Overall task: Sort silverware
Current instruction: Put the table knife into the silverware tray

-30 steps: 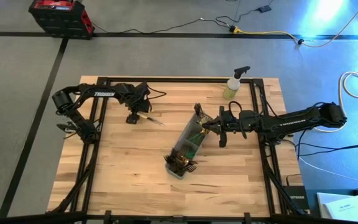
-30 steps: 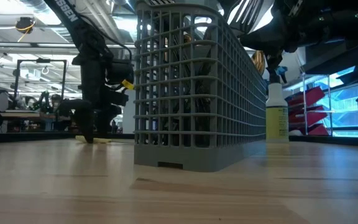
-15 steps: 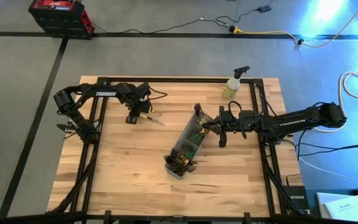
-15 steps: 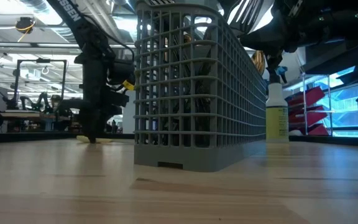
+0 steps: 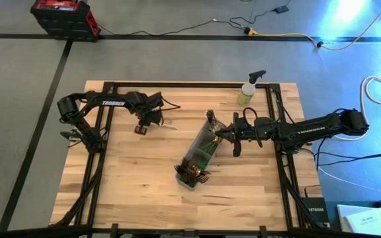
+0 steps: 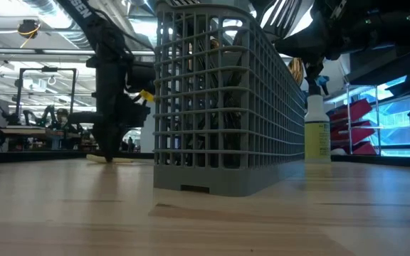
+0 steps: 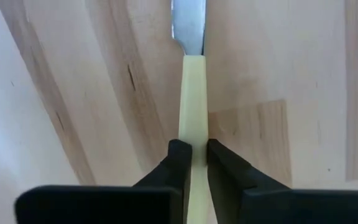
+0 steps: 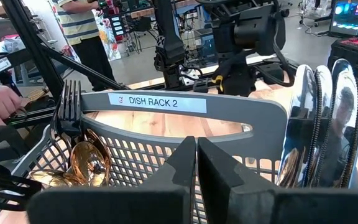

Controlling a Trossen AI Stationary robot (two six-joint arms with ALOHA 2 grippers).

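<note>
Left gripper [image 7: 193, 163] down at the desk [image 5: 131, 178], its fingers [image 7: 178, 163] pinched on the cream handle of a knife [image 7: 191, 118] that lies flat on the wood. The knife's long axis runs straight out ahead of the gripper, in line with its reach, the blade at the far end and the handle passing back between the fingers; the grasp sits on the handle, short of the blade. In the high view the knife [image 5: 167, 125] points from the left gripper [image 5: 152, 121] toward the caddy [image 5: 200, 152], which lies well apart from it, off past the blade end. Right gripper [image 8: 196, 163] shut on nothing at the caddy's top edge, with forks [image 8: 70, 109], spoons [image 8: 86, 163] and knives inside just ahead of it. The left arm is clearly the nearer to the loose knife, so the lift probably falls to it.
</note>
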